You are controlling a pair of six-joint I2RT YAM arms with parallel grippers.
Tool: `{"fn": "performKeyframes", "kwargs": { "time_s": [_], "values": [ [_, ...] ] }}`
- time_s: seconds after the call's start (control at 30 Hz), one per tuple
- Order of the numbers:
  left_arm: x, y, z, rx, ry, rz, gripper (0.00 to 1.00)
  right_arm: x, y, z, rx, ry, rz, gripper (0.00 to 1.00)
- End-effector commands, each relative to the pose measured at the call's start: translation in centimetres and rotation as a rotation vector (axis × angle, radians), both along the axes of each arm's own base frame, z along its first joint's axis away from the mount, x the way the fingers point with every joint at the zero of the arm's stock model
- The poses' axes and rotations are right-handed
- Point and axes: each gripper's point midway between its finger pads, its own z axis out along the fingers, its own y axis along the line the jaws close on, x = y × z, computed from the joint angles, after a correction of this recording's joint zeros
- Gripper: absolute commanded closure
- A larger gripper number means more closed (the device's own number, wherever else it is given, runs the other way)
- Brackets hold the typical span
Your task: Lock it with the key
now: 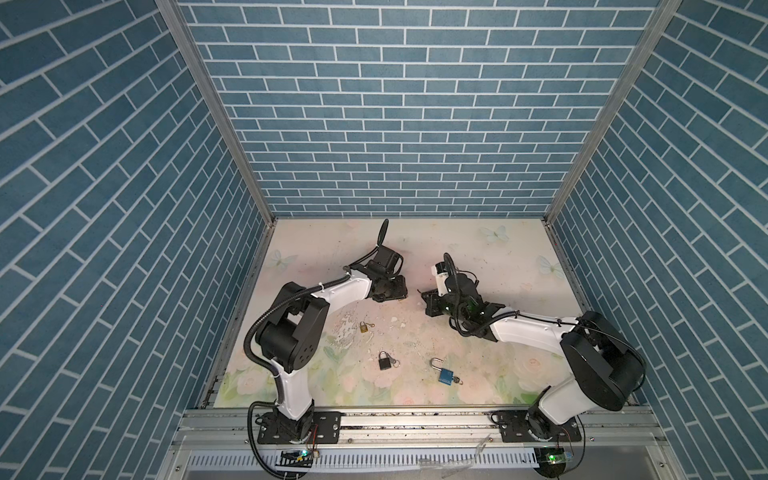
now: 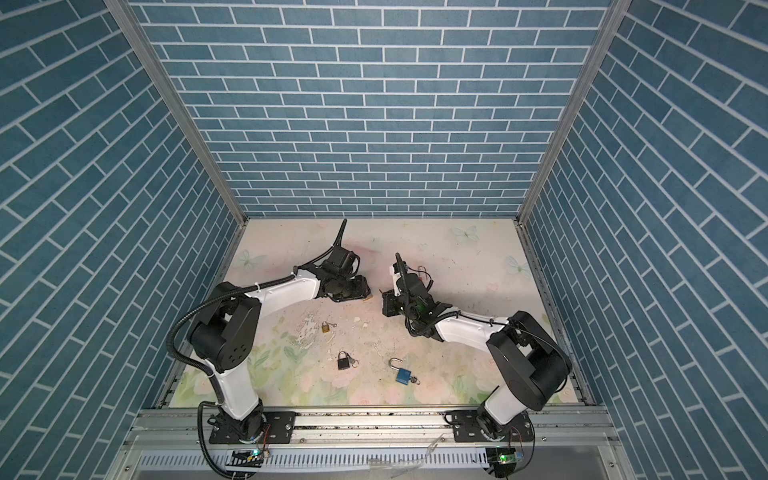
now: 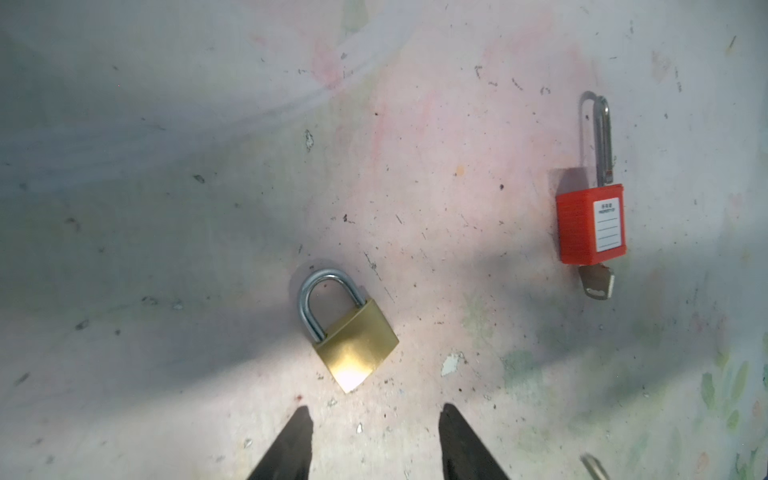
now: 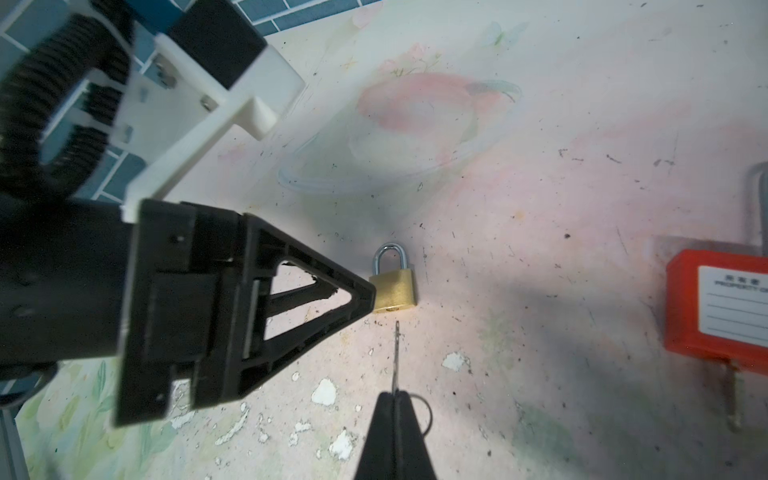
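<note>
Left jaws apart, empty, brass padlock [image 3: 353, 332] just ahead of them. Right jaws clamped on key [image 4: 396, 357], blade pointing at that padlock.

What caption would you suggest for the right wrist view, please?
Shut right gripper holds a thin silver key toward the small brass padlock.

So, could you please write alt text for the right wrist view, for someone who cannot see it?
The right gripper, shut on a thin metal key, aims its blade at a small brass padlock lying on the floral tabletop. The black tips of the left gripper sit close beside it; a red plastic padlock lies at the frame's edge.
</note>
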Motion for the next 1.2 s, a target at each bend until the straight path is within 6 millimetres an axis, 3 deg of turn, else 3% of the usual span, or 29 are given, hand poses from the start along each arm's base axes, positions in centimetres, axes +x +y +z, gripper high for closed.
{"fn": "performKeyframes", "kwargs": {
  "time_s": [0.0, 0.13, 0.3, 0.37, 0.4, 0.5, 0.63, 0.77, 1.17],
  "values": [
    [1.4, 0.8, 5.6, -0.026, -0.197, 0.019, 0.48, 0.7, 0.8, 0.5, 0.020, 0.021, 0.014, 1.00],
    [1.5, 3.8, 11.4, -0.047, -0.393, 0.070, 0.48, 1.1, 1.3, -0.6, 0.000, 0.062, 0.040, 1.00],
    [0.9, 10.6, 15.6, -0.083, -0.556, 0.199, 0.44, 2.1, 1.9, -1.8, -0.017, 0.096, 0.070, 1.00],
    [0.2, 13.0, 16.8, -0.097, -0.629, 0.238, 0.33, 2.6, 2.4, -2.2, -0.023, 0.109, 0.091, 1.00],
    [-0.1, 14.1, 17.1, -0.104, -0.661, 0.257, 0.13, 2.9, 2.7, -2.5, -0.028, 0.116, 0.101, 1.00],
    [-0.8, 15.9, 17.1, -0.071, -0.702, 0.273, 0.12, 3.8, 3.5, -3.1, -0.037, 0.131, 0.117, 1.00],
    [-1.5, 16.4, 16.5, -0.034, -0.714, 0.266, 0.12, 4.8, 4.0, -4.0, -0.051, 0.149, 0.119, 1.00],
    [-1.9, 18.8, 15.0, -0.007, -0.655, 0.445, 0.12, 5.4, 4.4, -4.9, -0.062, 0.167, 0.124, 1.00],
    [-2.9, 16.3, 13.6, 0.009, -0.667, 0.315, 0.12, 5.6, 4.7, -6.5, -0.088, 0.204, 0.131, 0.97]
  ]
}}
